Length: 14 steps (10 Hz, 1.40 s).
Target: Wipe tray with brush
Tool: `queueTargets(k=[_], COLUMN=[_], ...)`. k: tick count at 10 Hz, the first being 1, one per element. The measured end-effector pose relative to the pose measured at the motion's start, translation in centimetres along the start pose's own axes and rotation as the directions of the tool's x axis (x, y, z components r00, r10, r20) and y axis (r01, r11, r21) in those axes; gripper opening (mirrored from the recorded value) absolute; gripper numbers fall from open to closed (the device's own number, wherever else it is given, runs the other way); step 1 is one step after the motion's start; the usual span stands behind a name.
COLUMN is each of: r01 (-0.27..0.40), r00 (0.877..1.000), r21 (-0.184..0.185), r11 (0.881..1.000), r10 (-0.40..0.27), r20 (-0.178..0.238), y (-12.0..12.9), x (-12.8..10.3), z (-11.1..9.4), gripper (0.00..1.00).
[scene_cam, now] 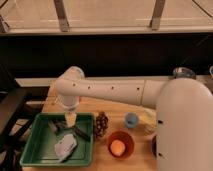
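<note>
The brush (77, 132) lies in the tray (39, 145) near its 12 o'clock rim, the cloth (65, 147) at 6 o'clock of it. My tool (71, 120) hangs just above the brush, partly open and empty, placed, I judge, to pinch the handle.

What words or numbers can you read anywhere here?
None: no text shows on the green tray, the brush, the orange bowl or the white robot arm.
The gripper hangs over the tray's far end, jaws open; it carries no readable label either.
</note>
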State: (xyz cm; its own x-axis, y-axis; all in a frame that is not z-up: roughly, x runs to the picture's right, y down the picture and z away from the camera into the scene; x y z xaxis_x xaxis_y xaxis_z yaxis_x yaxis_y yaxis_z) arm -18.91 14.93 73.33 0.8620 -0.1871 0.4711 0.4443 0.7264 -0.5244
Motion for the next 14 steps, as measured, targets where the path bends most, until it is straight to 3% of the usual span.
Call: queueTargets(k=[6, 9, 14], r01=[-0.088, -0.166, -0.201], r00=[0.995, 0.984, 0.979], r21=[-0.050, -0.082, -0.116], r11=[0.995, 0.983, 0.973], r10=[0.086, 0.160, 0.194], r20=[-0.051, -0.074, -0.068], y=[2.7, 3.8, 5.2], x=[3.4, 6.5, 6.6], z=[3.1, 4.4, 5.9], gripper=[0.65, 0.65, 0.65])
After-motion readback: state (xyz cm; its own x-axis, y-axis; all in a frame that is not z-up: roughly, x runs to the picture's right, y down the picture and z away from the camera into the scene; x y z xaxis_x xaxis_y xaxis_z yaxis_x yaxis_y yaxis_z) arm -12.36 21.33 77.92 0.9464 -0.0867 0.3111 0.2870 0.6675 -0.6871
